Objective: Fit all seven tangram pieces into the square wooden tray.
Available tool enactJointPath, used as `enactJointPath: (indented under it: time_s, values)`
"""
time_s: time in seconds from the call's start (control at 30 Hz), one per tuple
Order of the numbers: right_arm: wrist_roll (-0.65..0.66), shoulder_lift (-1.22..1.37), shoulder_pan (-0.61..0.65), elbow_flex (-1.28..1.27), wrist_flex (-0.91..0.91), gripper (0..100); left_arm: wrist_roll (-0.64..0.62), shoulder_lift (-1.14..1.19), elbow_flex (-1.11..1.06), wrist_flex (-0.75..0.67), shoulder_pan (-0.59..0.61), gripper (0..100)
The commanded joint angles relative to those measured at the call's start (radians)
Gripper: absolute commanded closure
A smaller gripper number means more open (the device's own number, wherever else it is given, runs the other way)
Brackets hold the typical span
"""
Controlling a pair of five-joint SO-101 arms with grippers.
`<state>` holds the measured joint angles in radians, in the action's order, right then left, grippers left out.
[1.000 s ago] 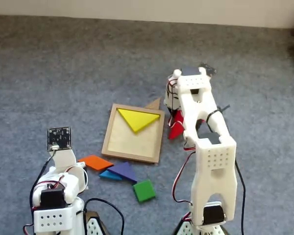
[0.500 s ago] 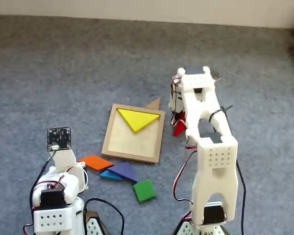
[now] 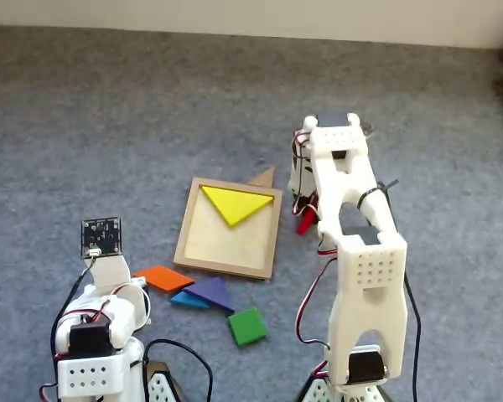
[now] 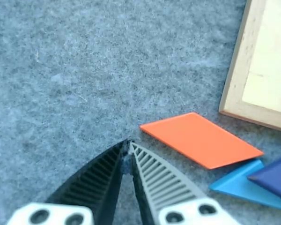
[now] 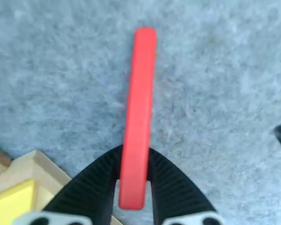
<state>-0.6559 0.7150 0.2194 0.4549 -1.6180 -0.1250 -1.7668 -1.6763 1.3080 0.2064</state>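
Grey-blue carpet [image 3: 109, 117] below pale wall [image 3: 235, 17]

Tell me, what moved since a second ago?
The right gripper, shut on the red piece, shifted slightly away from the wooden tray, and that piece now shows only its narrow edge from above. The left gripper, the yellow triangle in the tray and the green square stayed put.

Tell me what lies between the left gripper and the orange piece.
Bare grey carpet separates the left gripper from the orange piece, per the left wrist view.
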Motion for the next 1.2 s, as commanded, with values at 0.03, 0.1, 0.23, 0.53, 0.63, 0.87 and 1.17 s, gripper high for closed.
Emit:
enactJointPath:
  time_s: [0.03, 0.1, 0.23, 0.53, 0.63, 0.87, 1.17]
  values:
    - [0.061, -0.136, 0.012, 0.065, -0.073, 99.3, 0.009, -0.053, -0.019, 0.005, -0.01, 99]
    - [0.161, -0.185, 0.018, 0.059, -0.09, 99.3, 0.009, -0.053, -0.019, 0.005, -0.01, 99]
    - [0.322, -0.255, 0.035, 0.054, -0.093, 99.3, 0.009, -0.053, -0.019, 0.005, -0.01, 99]
    - [0.348, -0.255, 0.2, 0.05, -0.094, 99.3, 0.009, -0.053, -0.019, 0.005, -0.01, 99]
    - [0.374, -0.255, 0.249, -0.013, -0.085, 99.3, 0.009, -0.053, -0.019, 0.005, -0.01, 99]
    - [0.402, -0.255, 0.312, -0.148, 0.013, 99.3, 0.009, -0.053, -0.019, 0.005, -0.01, 99]
    - [0.402, -0.255, 0.372, -0.162, 0.015, 92.0, 0.009, -0.053, -0.019, 0.005, -0.01, 99]
